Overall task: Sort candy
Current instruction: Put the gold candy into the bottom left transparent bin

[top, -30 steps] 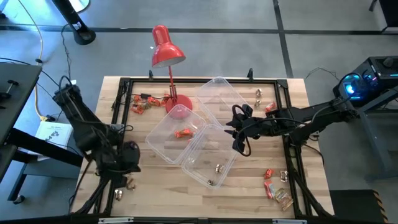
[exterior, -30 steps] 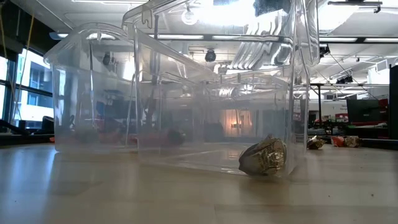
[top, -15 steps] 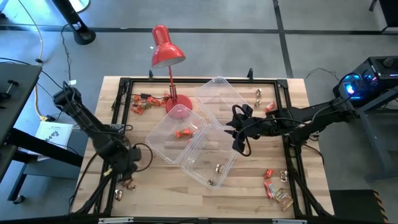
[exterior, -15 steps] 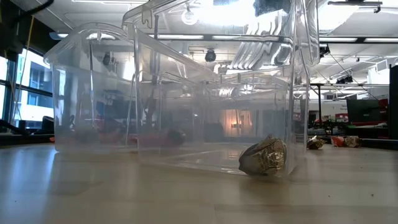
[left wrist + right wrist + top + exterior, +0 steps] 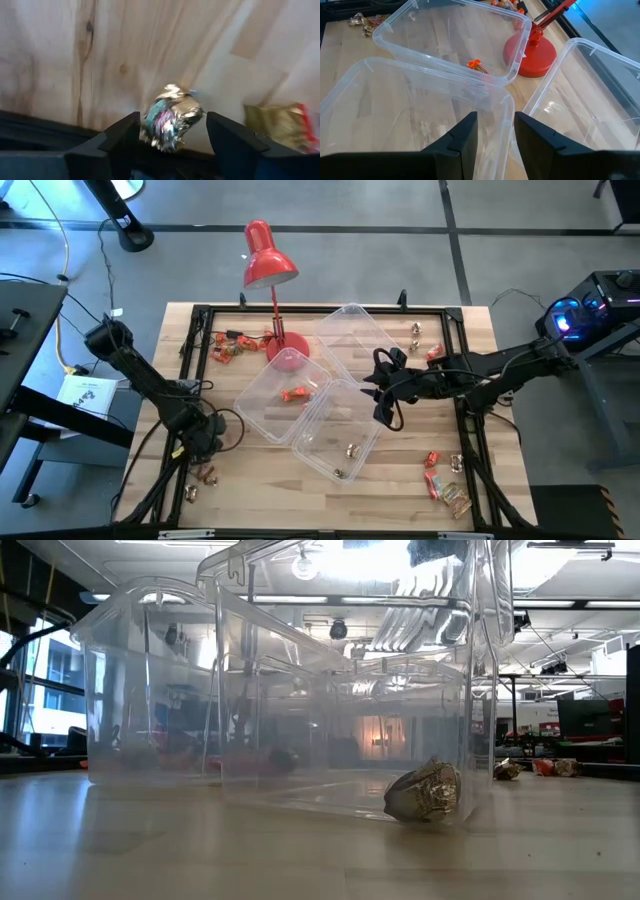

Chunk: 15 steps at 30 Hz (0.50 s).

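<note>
While the left gripper point(image 5: 207, 457) hung low over the near-left corner of the table point(image 5: 250, 480), its fingers point(image 5: 122, 135) stood spread apart with a shiny gold-silver sweet point(image 5: 171, 117) lying on the wood between them, not yet pinched. Just beside that sweet lay another gold-wrapped piece with a red end point(image 5: 277, 125), and the high view showed a small scatter of candy at that corner. Farther out, three clear tubs point(image 5: 281, 395) sat clustered mid-table: the left one held a red-orange sweet point(image 5: 295, 394), the near one held two gold-silver sweets point(image 5: 351, 449), and the far one looked bare. A red desk lamp point(image 5: 268, 270) stood at the far side, with more loose candy left of its base, some at the far right, and a larger pile at the near right. The right gripper point(image 5: 385, 406) hovered over the tubs' meeting rims, fingers part-open and holding nothing. Judging by this, the step in hand was picking up a gold-silver sweet; the next move would call for closing squarely on it without catching its neighbour, then carrying it to the near tub with its like.
</note>
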Motion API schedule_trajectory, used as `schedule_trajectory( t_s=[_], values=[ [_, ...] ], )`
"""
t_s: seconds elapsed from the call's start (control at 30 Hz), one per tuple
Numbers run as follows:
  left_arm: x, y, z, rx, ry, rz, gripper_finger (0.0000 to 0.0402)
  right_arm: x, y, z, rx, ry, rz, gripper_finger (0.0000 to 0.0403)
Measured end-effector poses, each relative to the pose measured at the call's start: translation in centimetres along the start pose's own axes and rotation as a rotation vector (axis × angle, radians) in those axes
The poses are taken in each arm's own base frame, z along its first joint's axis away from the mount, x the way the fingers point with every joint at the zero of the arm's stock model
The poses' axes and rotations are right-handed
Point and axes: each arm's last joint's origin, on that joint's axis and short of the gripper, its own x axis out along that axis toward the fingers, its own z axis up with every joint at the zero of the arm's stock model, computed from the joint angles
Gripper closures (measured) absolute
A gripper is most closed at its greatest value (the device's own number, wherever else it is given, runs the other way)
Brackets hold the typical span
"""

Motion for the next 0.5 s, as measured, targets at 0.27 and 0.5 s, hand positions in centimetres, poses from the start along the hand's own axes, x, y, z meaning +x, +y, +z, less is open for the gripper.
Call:
schedule_trajectory(
  t_s=[0.27, 0.5],
  values=[
    [-0.5, -0.6, 0.1, 0.004, 0.015, -0.063, 0.0296, 0.0, 0.0, 0.0, 0.000, 0.000, 0.000, 0.0279],
    [-3.5, -2.4, 0.6, -0.008, -0.092, -0.150, 0.0388, 0.0, 0.0, 0.0, 0.001, 0.001, -0.001, 0.0279]
  ],
)
